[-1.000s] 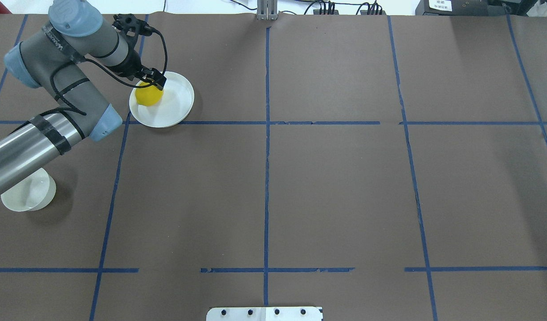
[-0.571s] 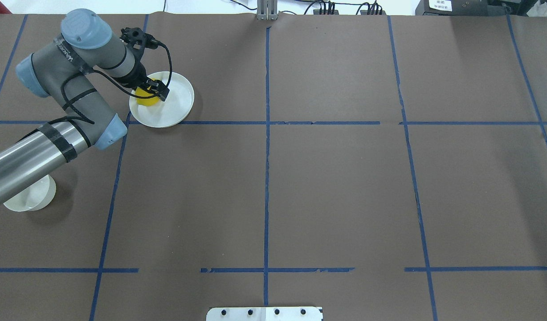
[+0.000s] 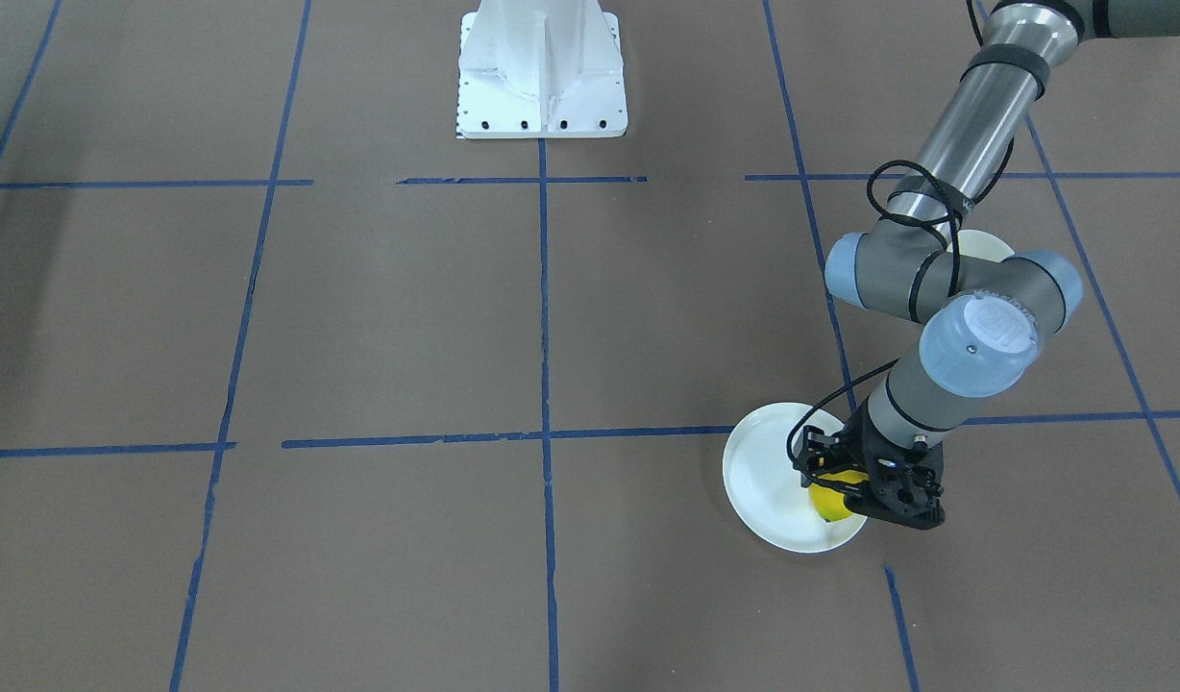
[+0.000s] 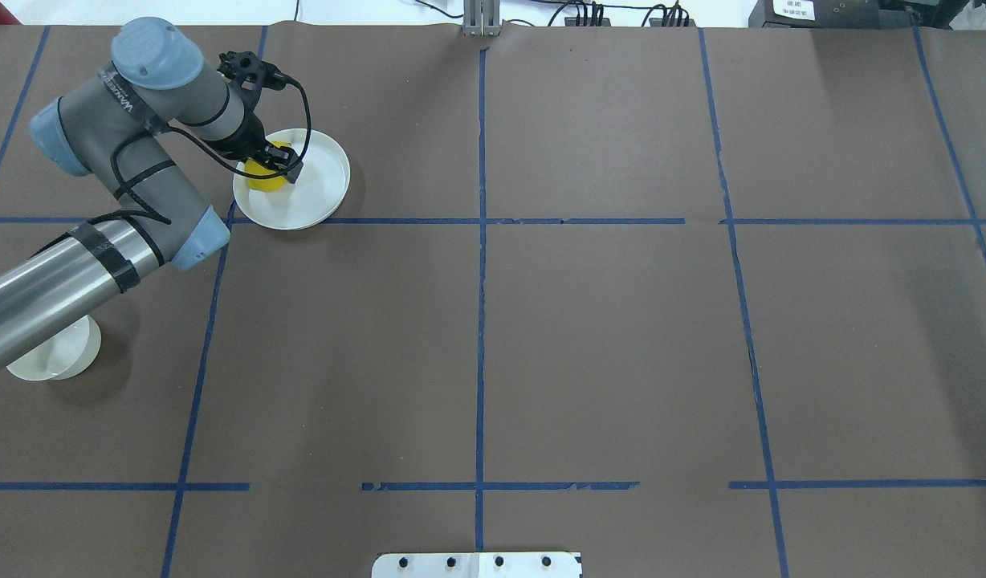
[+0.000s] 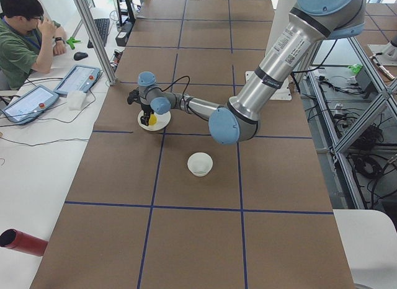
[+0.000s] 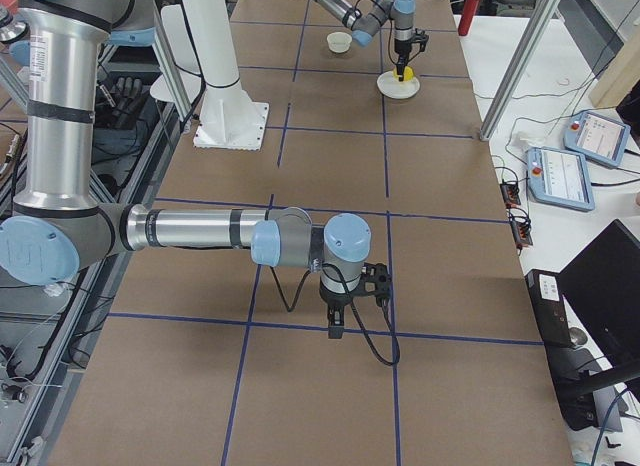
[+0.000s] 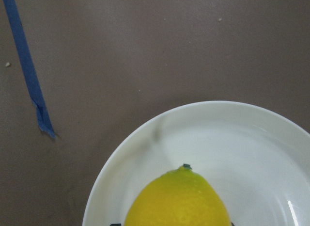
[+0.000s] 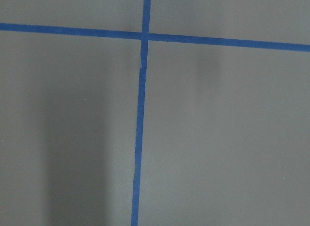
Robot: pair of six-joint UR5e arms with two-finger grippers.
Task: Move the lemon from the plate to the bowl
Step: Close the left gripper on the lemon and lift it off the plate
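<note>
The yellow lemon lies on the left part of the wide white plate at the table's far left. My left gripper is down over it, one finger on either side, shut on the lemon, which rests on the plate. The left wrist view shows the lemon with its green tip, the plate's rim around it. The small white bowl stands nearer me, partly under my left forearm. My right gripper shows only in the exterior right view; I cannot tell its state.
The brown table cover carries a grid of blue tape lines. The white robot base stands at the table's near edge. A seated operator and tablets are beside the far end. A red tube lies off the table.
My left gripper has come down from just above the lemon to around it, and the arm shifted slightly right. The fingers have drawn in against the lemon.
</note>
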